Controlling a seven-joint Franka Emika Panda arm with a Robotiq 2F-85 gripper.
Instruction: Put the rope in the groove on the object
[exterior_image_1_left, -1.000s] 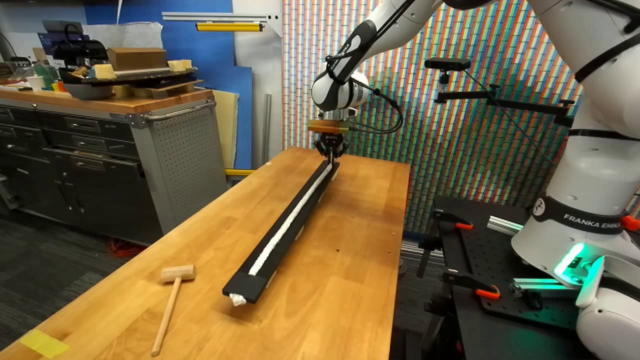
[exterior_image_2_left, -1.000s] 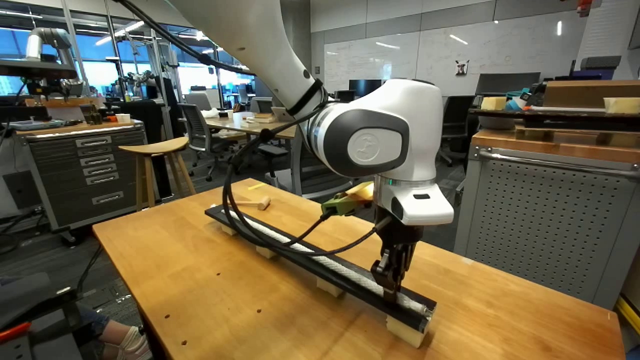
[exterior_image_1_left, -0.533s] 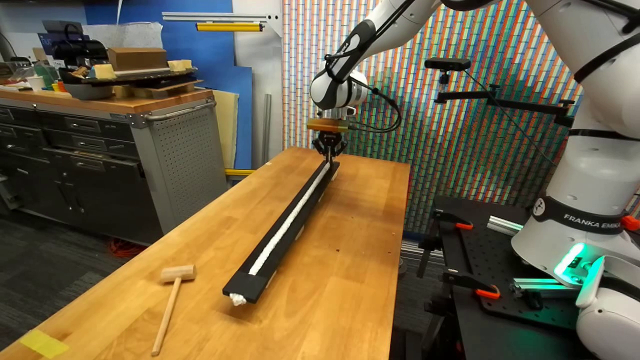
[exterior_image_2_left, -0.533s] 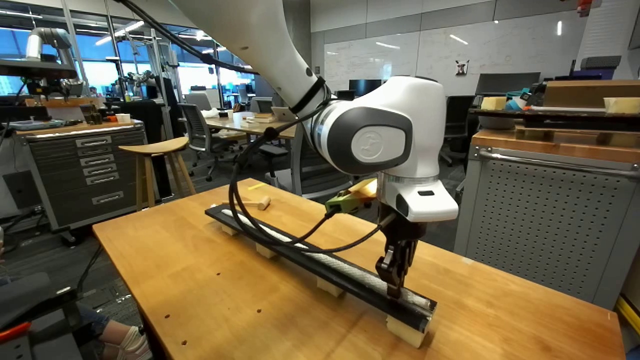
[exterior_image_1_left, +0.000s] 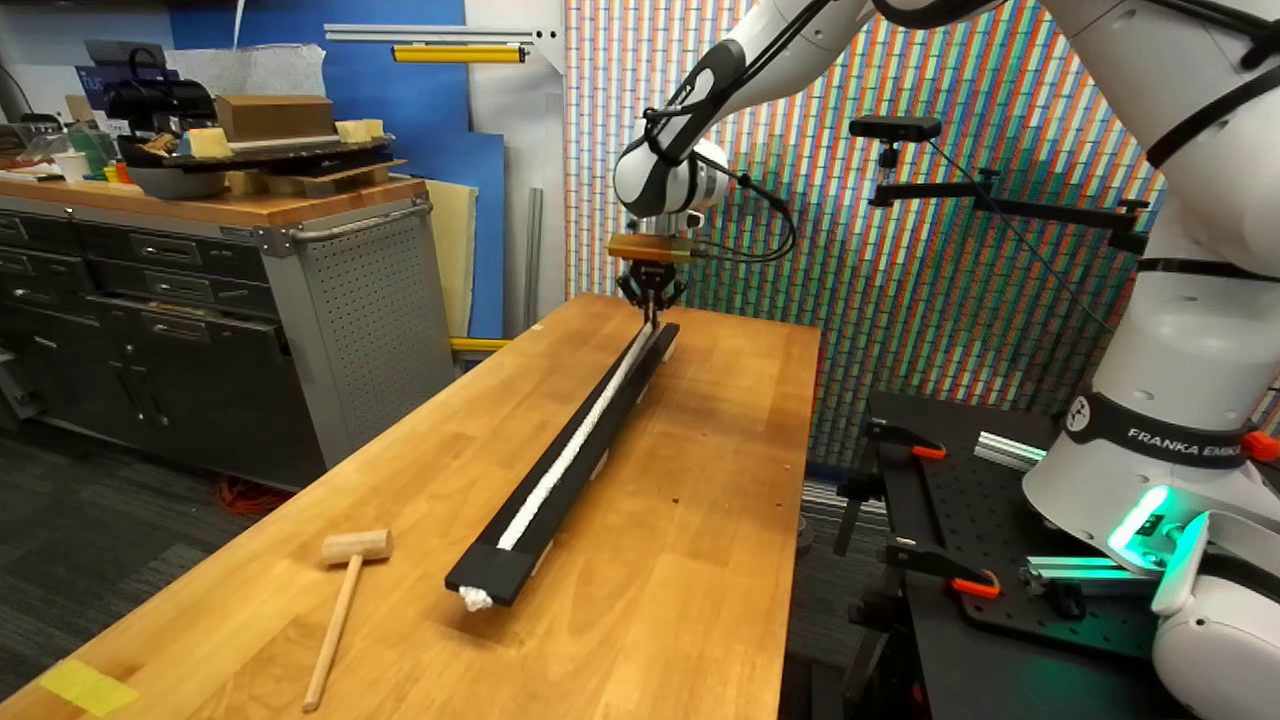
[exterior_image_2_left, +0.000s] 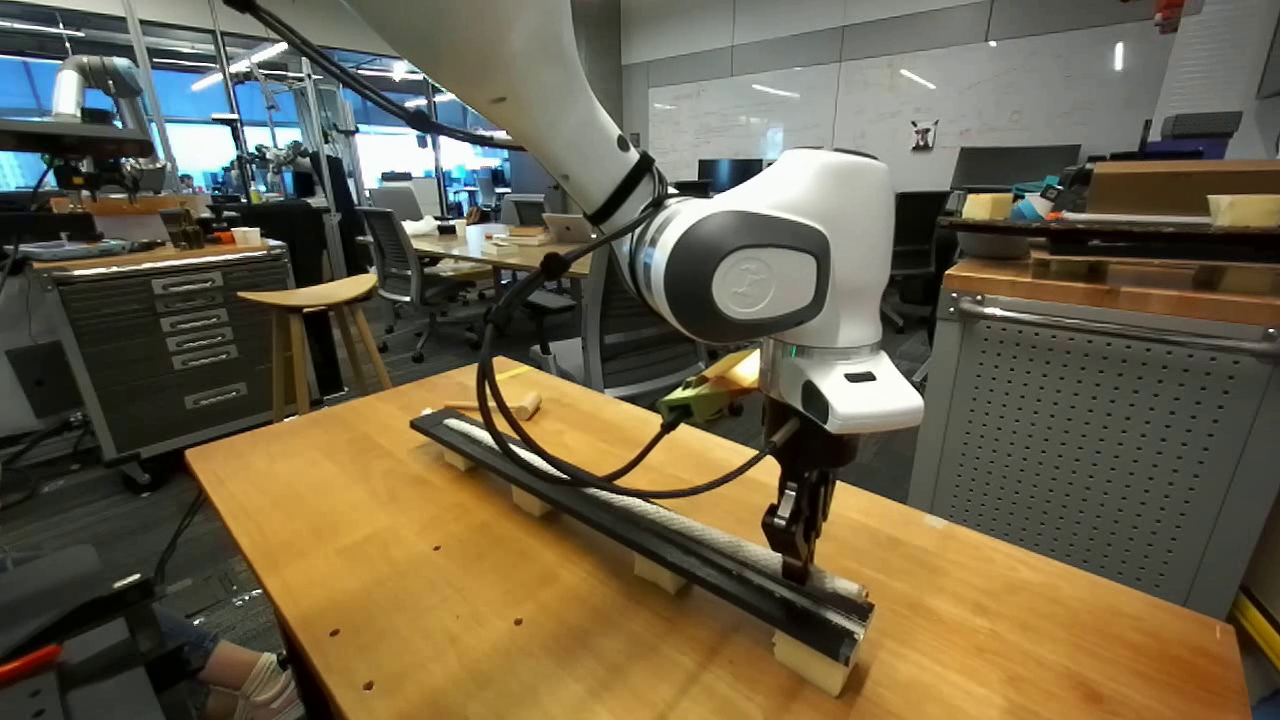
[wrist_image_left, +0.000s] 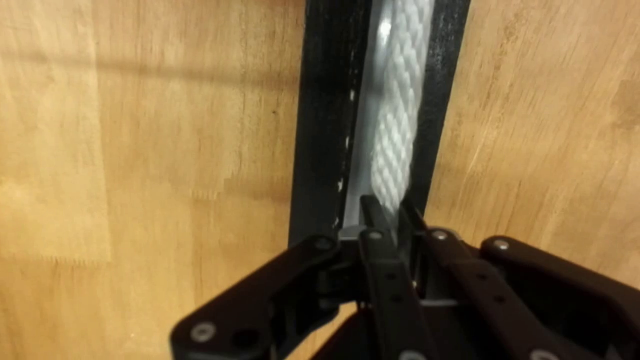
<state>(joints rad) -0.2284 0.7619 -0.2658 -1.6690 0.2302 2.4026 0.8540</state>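
The black bar (exterior_image_1_left: 500, 572) lies lengthwise on the table and shows in both exterior views (exterior_image_2_left: 690, 578) and the wrist view (wrist_image_left: 322, 125). The white rope (exterior_image_1_left: 575, 440) runs along it in the groove (wrist_image_left: 362, 160) for most of its length. My gripper (exterior_image_2_left: 798, 572) is shut on the rope (exterior_image_2_left: 735, 547) near the bar's far end, slightly above the bar. There the rope is raised, and its free end sticks out past the fingers. In the wrist view, the gripper (wrist_image_left: 387, 210) pinches the rope (wrist_image_left: 400, 95), which lies against the groove's right side. The fingertips' lower parts are hidden.
Wood blocks (exterior_image_2_left: 812, 663) prop the bar above the wooden table (exterior_image_1_left: 700, 600). A wooden mallet (exterior_image_1_left: 357, 546) lies beside the bar's near end. Yellow tape (exterior_image_1_left: 88, 687) is at the table edge. The arm's black cable (exterior_image_2_left: 490, 400) loops above the bar.
My gripper has risen slightly and shifted sideways, towards the left in an exterior view. The rope's end has come up with it, out of the groove at that end.
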